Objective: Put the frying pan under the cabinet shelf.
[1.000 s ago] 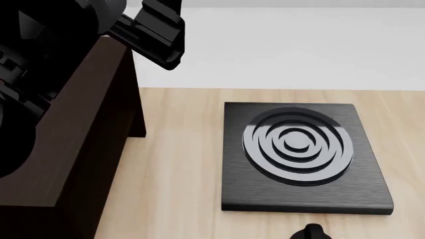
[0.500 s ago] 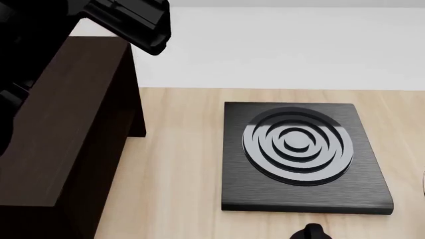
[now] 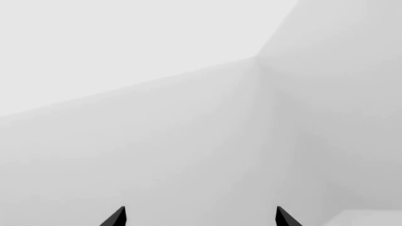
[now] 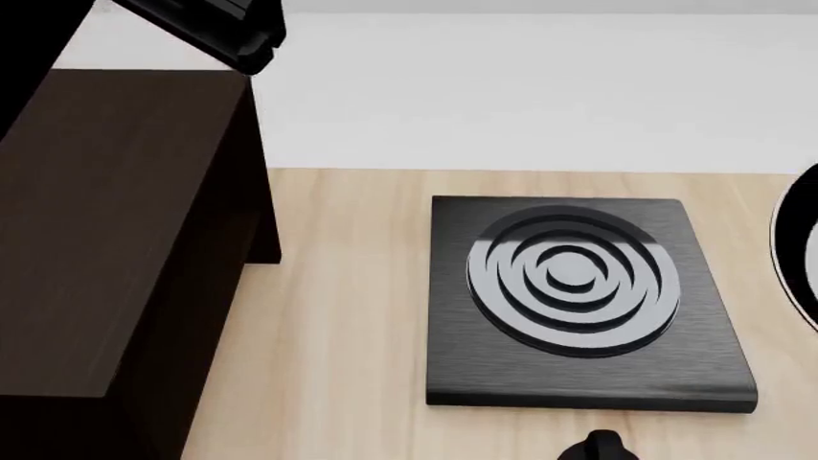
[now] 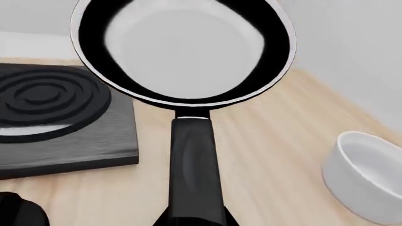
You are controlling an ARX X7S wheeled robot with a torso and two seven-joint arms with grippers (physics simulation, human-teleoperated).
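Note:
The frying pan (image 5: 182, 47), black with a thin silvery rim and a pale glossy inside, hangs above the wooden table near the stove plate's edge. My right gripper (image 5: 195, 220) is shut on the near end of its long black handle (image 5: 195, 155). In the head view only a sliver of the frying pan (image 4: 800, 251) shows at the right edge. The cabinet shelf (image 4: 115, 220), a tall dark brown box, stands at the left. My left gripper (image 3: 199, 216) is open with nothing between its fingertips and faces bare pale walls. The left arm (image 4: 211, 27) is above the cabinet's far corner.
A square black stove plate (image 4: 576, 287) with concentric rings lies on the light wooden table (image 4: 345, 316) between cabinet and pan. A white round bowl (image 5: 370, 174) stands beside the pan handle. A small black knob (image 4: 601, 447) shows at the front edge.
The left arm has lifted up and away to the upper left, uncovering the cabinet's top. The pan's rim has come into the head view at the right edge.

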